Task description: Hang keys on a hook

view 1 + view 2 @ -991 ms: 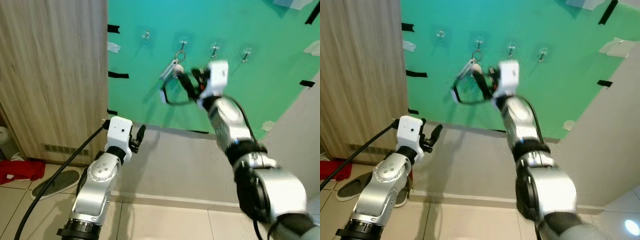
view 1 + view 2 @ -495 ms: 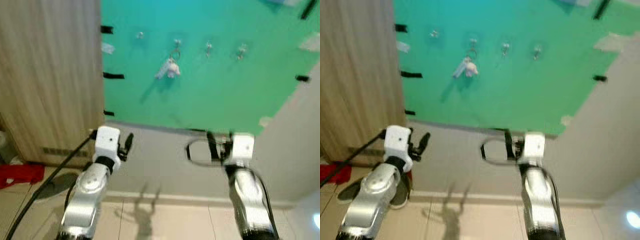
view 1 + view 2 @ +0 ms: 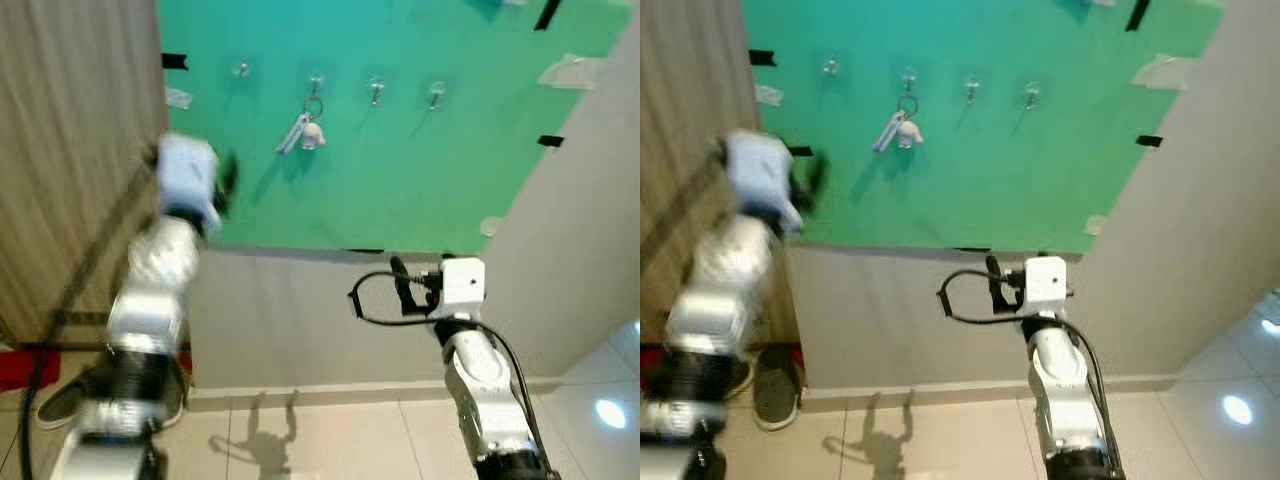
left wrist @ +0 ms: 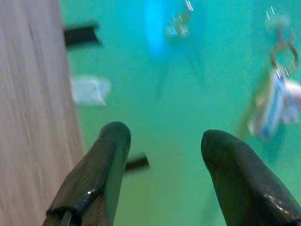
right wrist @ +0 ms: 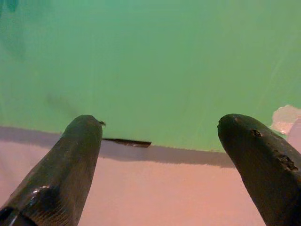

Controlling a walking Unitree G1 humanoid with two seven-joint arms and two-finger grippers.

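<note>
Jaws of both grippers gape wide and empty: right gripper low by the wall, left gripper raised near the keys hanging on a hook.

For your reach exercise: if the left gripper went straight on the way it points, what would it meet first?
Probably the green wall, between the wood panel and the hanging keys. The left gripper has open jaws; depth is unclear.

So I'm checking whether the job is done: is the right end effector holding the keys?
No, the right end effector is open and empty, while the keys hang from a hook on the green wall.
</note>
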